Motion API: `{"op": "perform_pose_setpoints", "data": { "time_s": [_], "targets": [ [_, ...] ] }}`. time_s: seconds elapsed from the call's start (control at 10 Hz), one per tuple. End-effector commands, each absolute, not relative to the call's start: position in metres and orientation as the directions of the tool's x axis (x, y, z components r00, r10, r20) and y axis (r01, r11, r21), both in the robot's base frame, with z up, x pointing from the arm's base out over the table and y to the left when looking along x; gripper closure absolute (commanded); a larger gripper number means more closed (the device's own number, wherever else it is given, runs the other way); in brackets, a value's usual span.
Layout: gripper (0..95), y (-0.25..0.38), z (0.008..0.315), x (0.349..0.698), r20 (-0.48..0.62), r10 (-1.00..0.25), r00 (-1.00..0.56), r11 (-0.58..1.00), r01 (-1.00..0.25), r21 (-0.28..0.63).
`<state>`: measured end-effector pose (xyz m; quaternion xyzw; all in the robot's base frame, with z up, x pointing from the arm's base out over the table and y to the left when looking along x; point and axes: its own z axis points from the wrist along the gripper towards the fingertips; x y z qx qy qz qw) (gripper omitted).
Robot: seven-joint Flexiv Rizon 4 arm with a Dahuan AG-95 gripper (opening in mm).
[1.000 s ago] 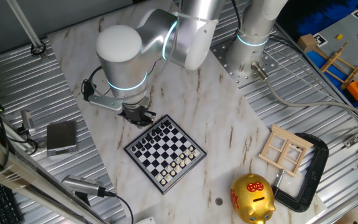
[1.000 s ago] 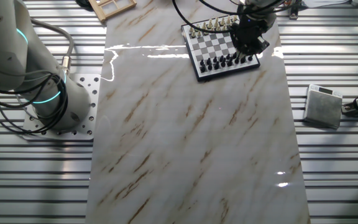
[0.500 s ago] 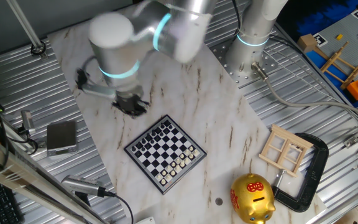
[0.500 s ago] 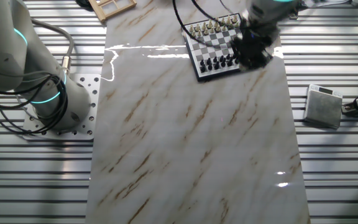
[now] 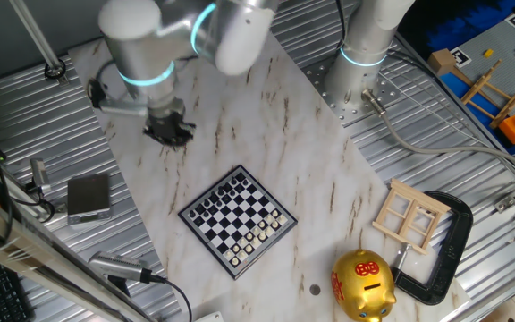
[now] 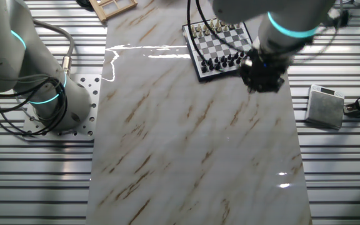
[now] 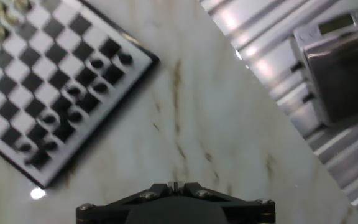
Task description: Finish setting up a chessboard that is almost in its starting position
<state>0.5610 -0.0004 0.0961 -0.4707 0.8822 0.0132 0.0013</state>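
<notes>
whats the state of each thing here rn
chessboard: flat on the marble, pieces standing in rows on two opposite sides
tool: off the board, above bare marble, shut
wooden frame: lying flat
black clamp: lying flat, beside the frame
gold piggy bank: upright

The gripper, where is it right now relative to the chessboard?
In one fixed view the gripper hangs over bare marble, up-left of the chessboard and off it, between the board and the small grey scale.
</notes>
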Motion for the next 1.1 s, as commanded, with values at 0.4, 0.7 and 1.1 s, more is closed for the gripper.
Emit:
{"op": "perform_pose_setpoints", "data": {
  "time_s": [0.4, 0.7, 1.1],
  "targets": [
    [95.0, 0.003, 0.097, 0.562, 0.001, -0.755, -0.655, 0.655, -0.755, 0.014],
    [95.0, 0.003, 0.097, 0.562, 0.005, -0.711, -0.703, 0.703, -0.711, 0.015],
    [95.0, -0.033, 0.095, 0.568, -0.001, -0.751, -0.661, 0.661, -0.751, 0.02]
  ]
}}
